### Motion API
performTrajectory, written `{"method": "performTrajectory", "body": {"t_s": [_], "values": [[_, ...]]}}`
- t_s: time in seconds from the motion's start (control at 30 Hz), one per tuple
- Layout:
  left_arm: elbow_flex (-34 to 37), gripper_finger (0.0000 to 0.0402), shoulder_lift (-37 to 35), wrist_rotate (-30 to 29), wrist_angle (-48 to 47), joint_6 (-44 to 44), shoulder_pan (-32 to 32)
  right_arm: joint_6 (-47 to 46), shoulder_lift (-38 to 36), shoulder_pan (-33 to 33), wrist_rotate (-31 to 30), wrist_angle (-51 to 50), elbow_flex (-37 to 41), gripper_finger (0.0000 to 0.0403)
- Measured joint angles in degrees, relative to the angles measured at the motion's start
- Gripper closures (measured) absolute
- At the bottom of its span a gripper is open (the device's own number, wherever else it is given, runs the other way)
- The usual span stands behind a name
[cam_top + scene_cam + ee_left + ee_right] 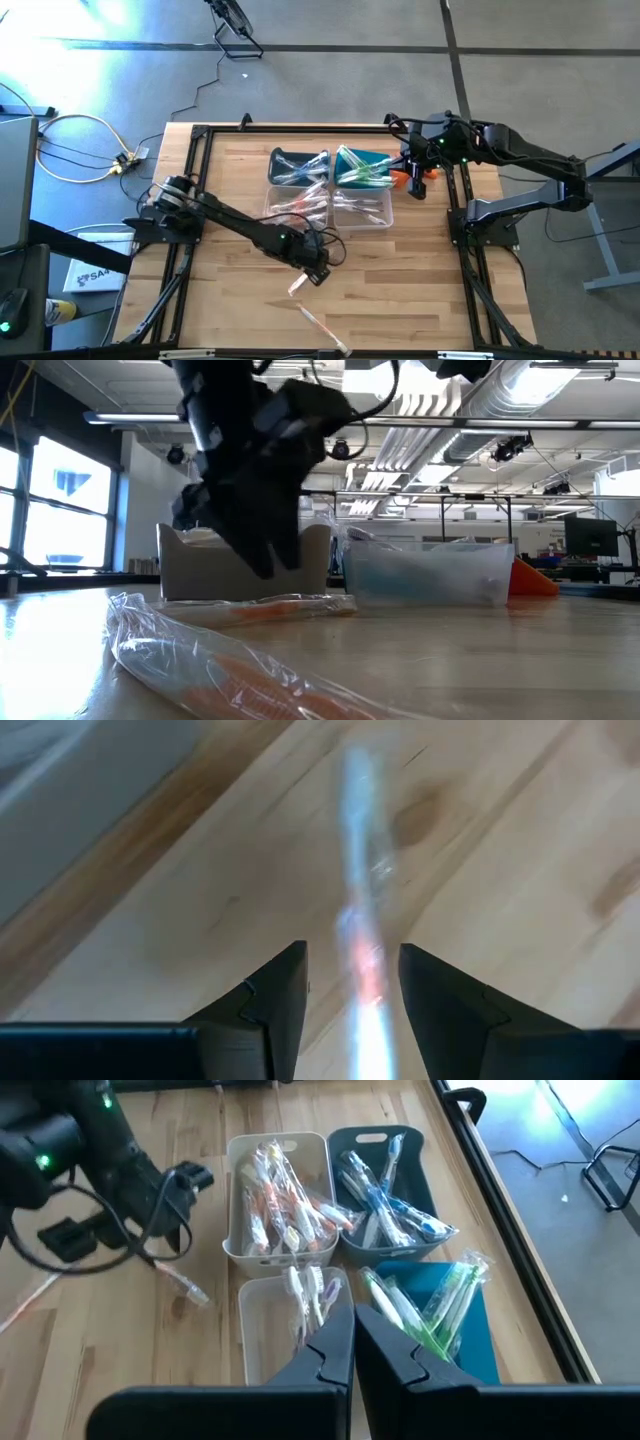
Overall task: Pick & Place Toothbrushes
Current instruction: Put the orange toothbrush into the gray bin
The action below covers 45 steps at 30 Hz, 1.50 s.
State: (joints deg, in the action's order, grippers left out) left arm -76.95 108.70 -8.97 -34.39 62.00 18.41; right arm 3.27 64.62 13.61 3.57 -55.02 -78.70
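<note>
A wrapped toothbrush (pixel 298 285) with an orange-pink handle lies flat on the wooden table (pixel 420 300). My left gripper (pixel 352 970) is open and points steeply down just above it. Its two fingers stand on either side of the toothbrush (pixel 362 870) and, as the low view shows, clear of it (pixel 270 607). A second wrapped toothbrush (pixel 325 330) lies near the table's front edge. My right gripper (pixel 352 1342) waits shut, raised beside the bins at the far right, holding nothing.
Four bins hold sorted toothbrushes: a whitish bin (pixel 278 1200) with pink-orange ones, a dark blue bin (pixel 385 1180) with blue ones, a teal bin (pixel 430 1310) with green ones, and a clear bin (pixel 300 1310) with whitish ones. An orange object stands beside the teal bin.
</note>
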Motion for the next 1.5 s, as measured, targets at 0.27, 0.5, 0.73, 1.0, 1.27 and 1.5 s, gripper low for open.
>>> {"method": "performTrajectory", "body": {"t_s": [0.27,0.5,0.73,1.0,1.27,1.5], "values": [[0.0,0.0245,4.4,-0.2,3.7,0.1,0.0,0.0,0.0,0.0,0.0,0.4,0.0,0.0398],[-0.3,0.0245,6.4,-0.2,8.3,0.2,0.0,0.0,0.0,0.0,0.0,0.4,0.0,0.0398],[-0.3,0.0255,6.5,0.1,7.9,1.2,0.0,0.0,0.0,0.0,0.0,0.4,0.0,0.0398],[-0.1,0.0334,6.5,0.3,7.3,1.9,0.0,0.0,0.0,0.0,0.0,0.4,0.0,0.0398],[-0.1,0.0388,6.6,2.9,7.5,1.9,-0.1,0.0,0.0,0.0,0.0,0.4,0.0,0.0398],[0.2,0.0380,3.4,4.7,5.8,0.8,0.1,0.1,0.0,0.0,0.0,0.2,0.0,0.0398]]}}
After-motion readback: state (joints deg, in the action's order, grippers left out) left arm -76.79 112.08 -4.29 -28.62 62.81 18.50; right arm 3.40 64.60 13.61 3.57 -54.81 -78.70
